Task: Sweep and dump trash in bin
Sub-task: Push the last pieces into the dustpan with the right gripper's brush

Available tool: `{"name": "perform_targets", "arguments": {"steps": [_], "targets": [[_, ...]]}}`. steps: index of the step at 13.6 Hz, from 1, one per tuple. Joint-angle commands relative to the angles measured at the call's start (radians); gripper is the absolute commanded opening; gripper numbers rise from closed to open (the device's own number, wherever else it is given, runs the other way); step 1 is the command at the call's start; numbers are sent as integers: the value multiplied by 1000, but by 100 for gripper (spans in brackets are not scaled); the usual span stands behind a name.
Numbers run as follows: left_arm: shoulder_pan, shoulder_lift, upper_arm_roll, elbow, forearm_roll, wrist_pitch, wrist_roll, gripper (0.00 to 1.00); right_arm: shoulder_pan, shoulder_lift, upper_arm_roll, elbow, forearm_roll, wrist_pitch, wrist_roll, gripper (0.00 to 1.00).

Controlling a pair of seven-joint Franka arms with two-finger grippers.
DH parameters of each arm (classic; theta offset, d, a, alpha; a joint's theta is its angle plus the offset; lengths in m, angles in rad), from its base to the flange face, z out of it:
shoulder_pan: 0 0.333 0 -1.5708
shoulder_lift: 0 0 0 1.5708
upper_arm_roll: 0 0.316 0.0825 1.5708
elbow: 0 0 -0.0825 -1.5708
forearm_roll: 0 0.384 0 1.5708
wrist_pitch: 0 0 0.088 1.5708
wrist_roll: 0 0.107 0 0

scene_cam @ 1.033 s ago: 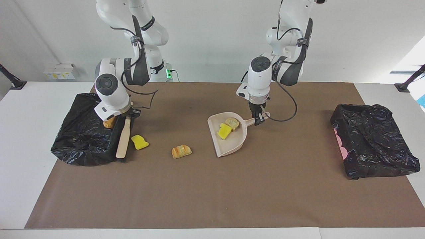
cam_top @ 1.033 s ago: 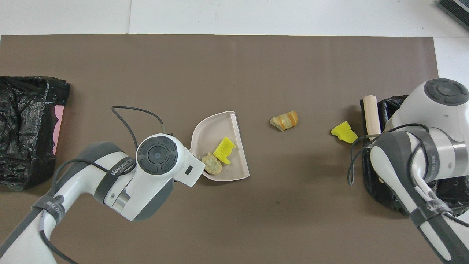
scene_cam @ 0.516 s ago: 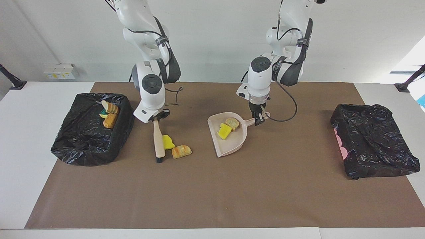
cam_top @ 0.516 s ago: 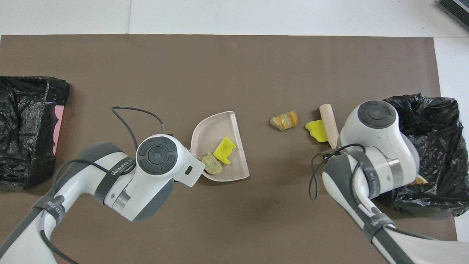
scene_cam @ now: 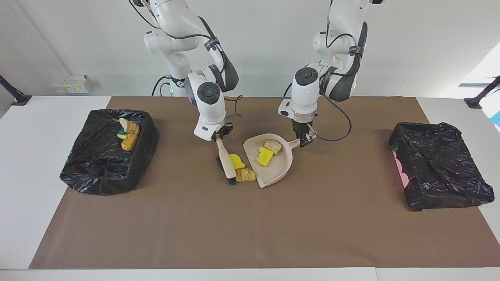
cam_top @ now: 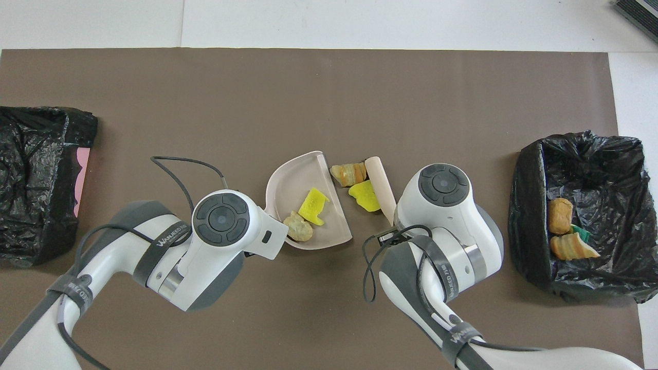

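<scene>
In the upper middle of the facing view, the dustpan (scene_cam: 275,169) is held by its handle in the left gripper (scene_cam: 304,141), whose fingers are closed on it. The pan has hardly been moved over the last second, only turned slightly; its open lip rests on the mat. One yellow sponge chunk (scene_cam: 265,157) and one bread bit (scene_cam: 272,146) are already carried in it.

Beside it, the brush (scene_cam: 226,160) is clamped by its handle in the right gripper (scene_cam: 219,136). A second ago the brush was at the wall of the black bin (scene_cam: 97,168) toward the right arm's end; it has since been dragged across the mat to the frame's centre. The loose yellow chunk (scene_cam: 236,161) and the loose bread bit (scene_cam: 245,175) have been pushed along with it and are now pressed between brush and pan lip, the bread bit touching the lip.

The sweep is judged nearly finished: one short push more should put both pieces inside. Three pieces (scene_cam: 129,136) already lie in that bin. The second bin (scene_cam: 441,168), at the left arm's end, is not yet used.
</scene>
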Motion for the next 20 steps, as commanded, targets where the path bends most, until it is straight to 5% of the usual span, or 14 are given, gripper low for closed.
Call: {"name": "perform_targets", "arguments": {"steps": [1,6,14,20], "targets": [[-2,-17,5,-25,1,19,-26,0,41,8,9,7,99,8,-67,0],[-2,-15,5,-25,0,22,-25,0,38,6,11,42,252,-95,-214,0],[9,-6,11,-12,-2,22,36,0,-106,-37,-2,229,170,-369,-208,0],[7,-11,11,-23,-2,24,29,0,-123,-98,1,183,105,-367,-133,0]]}}
